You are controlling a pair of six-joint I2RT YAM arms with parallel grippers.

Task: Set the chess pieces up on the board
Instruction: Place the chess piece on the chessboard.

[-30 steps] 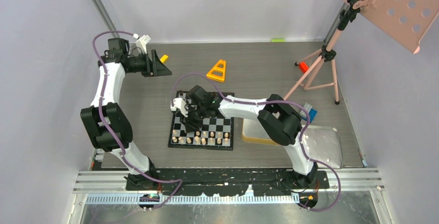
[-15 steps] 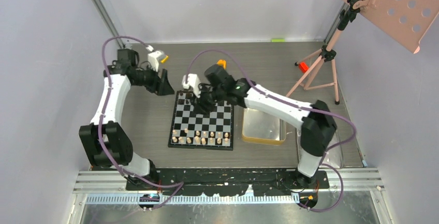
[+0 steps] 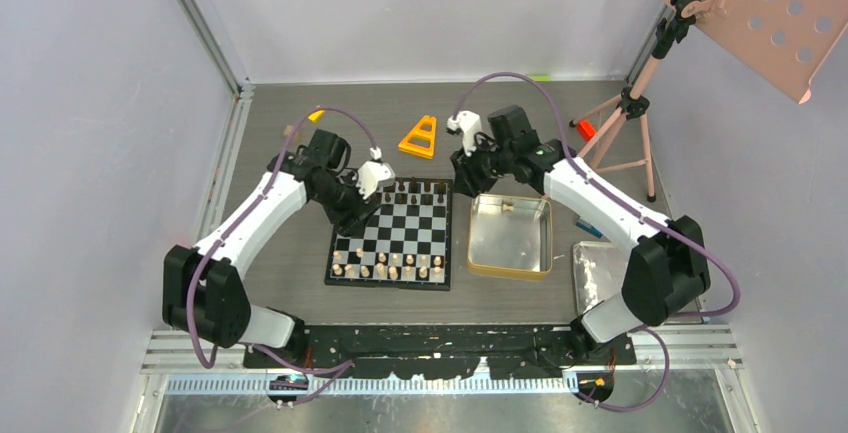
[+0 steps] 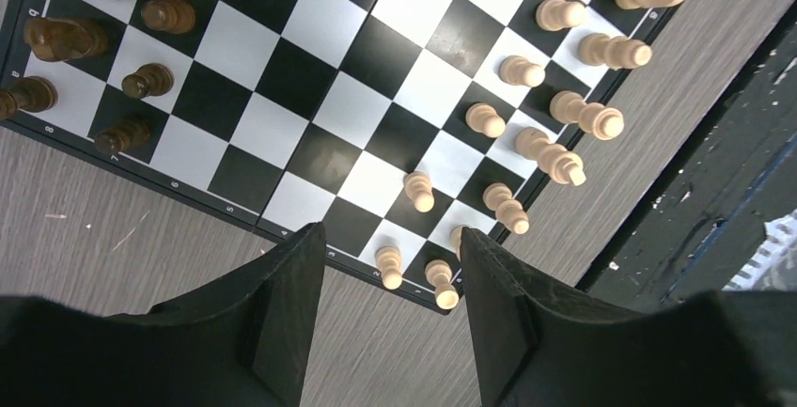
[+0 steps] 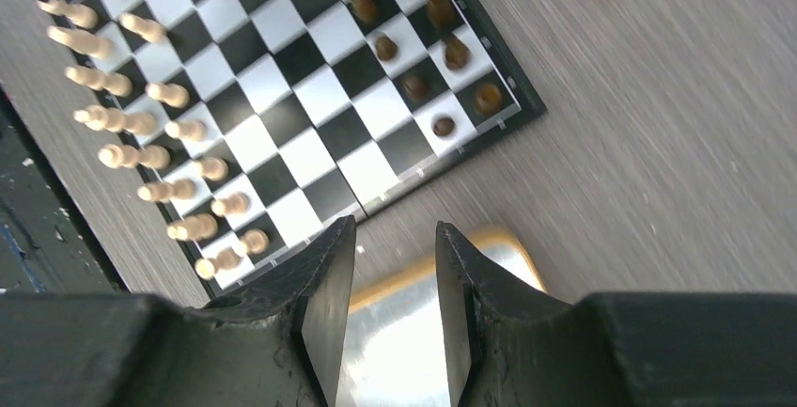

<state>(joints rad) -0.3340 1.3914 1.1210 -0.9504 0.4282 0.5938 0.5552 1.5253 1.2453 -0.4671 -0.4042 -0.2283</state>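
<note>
White-linked, black-jointed arms (image 3: 255, 215) trail purple cables (image 3: 505, 78); left gripper (image 4: 390, 238) and right gripper (image 5: 395, 233) black.

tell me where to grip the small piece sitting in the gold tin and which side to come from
Come straight down: the gold tin has raised walls that block a side approach. Pinch the piece across its narrow body, closing square to the far wall it sits near. It lies on its side, along that wall.

Hand (image 5: 395, 230) parted, empty, over tin (image 5: 399, 283) rim; board (image 5: 282, 130) beyond; pale pieces (image 5: 141, 125), dark pieces (image 5: 414, 45) opposite sides.
</note>
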